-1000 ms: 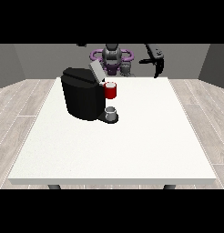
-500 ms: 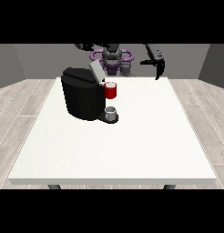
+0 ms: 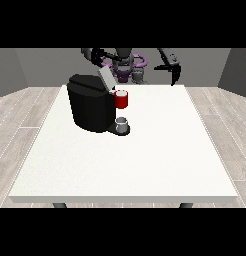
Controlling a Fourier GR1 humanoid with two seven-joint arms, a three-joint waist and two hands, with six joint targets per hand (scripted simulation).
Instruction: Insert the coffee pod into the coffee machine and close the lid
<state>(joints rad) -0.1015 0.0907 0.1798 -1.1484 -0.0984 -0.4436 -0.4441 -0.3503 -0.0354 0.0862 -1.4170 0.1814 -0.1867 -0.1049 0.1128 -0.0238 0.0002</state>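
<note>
The white table (image 3: 145, 165) fills the near part of the view, bare along its front edge. Farther back, toward the left, the black coffee machine (image 3: 90, 102) stands on it with its grey lid (image 3: 106, 78) tilted up. A red thing at the machine (image 3: 121, 99) sits at its front, and below it a small grey thing (image 3: 122, 121) rests on the machine's base; whether this is the pod cannot be told. Beyond the far edge, the hand at the view's right (image 3: 173, 69) hangs in the air with fingers extended downward, holding nothing. The hand at the view's left (image 3: 96, 54) is raised behind the machine; its fingers cannot be told
</note>
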